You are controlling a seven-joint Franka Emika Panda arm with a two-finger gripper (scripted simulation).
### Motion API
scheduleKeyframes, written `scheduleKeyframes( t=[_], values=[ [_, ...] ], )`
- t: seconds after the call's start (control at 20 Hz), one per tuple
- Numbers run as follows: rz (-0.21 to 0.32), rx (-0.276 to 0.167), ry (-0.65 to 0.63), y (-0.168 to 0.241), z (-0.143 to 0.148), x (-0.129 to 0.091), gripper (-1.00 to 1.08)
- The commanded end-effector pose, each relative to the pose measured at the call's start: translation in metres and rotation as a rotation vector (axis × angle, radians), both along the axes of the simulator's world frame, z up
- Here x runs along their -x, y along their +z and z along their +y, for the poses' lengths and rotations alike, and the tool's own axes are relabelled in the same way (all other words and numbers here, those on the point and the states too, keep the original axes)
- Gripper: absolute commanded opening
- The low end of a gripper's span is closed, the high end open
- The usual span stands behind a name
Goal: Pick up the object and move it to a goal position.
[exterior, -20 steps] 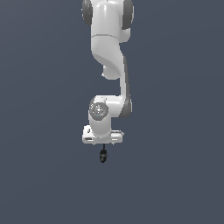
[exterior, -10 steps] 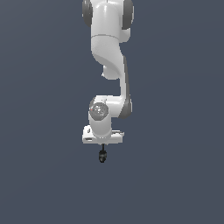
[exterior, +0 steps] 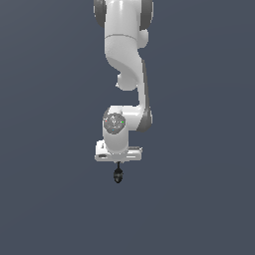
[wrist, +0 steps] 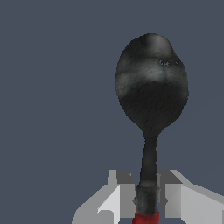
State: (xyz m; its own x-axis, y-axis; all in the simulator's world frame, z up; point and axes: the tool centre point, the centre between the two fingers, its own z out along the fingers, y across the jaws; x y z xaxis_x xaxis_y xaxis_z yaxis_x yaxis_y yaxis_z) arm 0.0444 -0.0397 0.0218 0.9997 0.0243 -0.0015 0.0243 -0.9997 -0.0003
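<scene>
Plain slate-grey background fills both views, with no seam, edge or shadow to mark a surface. Against it in the exterior view, the white robot arm (exterior: pixel 124 74) comes down from twelve o'clock, bends through a rounded elbow and ends in a wrist with a grey disc on its face. Below the wrist sits the flat white block of the claw (exterior: pixel 118 166), pointing straight toward six o'clock.

The tool (exterior: pixel 118 174) hangs from the claw's tip at six o'clock. In this view it is only a small dark blob just under the white block; its handle cannot be made out there.

The wrist view shows it close up. The tool (wrist: pixel 151 96) has a black rounded head, mottled with paler grey bands, that narrows to a thin dark neck. The neck runs down between the two pale grey fingers (wrist: pixel 114 199) of the claw (wrist: pixel 148 205), which press against it from either side. A short piece of red handle shows at the picture's edge, right where the fingers meet it. So the claw is closed on the tool, gripping it near the join of neck and handle, with the head sticking out well beyond the fingertips. Nothing else touches the tool.
</scene>
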Motion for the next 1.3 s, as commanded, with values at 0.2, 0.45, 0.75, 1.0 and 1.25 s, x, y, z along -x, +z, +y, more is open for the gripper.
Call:
scheduleKeyframes(
  t=[0.2, 0.45, 0.75, 1.0, 1.25],
  values=[
    [-0.001, 0.0, 0.0, 0.029, 0.015, 0.011, -1.0],
    [-0.001, 0.0, 0.0, 0.065, 0.033, 0.025, -1.0],
    [-0.001, 0.001, 0.0, 0.12, 0.06, 0.046, -1.0],
    [-0.002, 0.001, 0.0, 0.167, 0.083, 0.063, -1.0],
    [-0.002, 0.001, 0.0, 0.206, 0.102, 0.076, -1.0]
  ],
)
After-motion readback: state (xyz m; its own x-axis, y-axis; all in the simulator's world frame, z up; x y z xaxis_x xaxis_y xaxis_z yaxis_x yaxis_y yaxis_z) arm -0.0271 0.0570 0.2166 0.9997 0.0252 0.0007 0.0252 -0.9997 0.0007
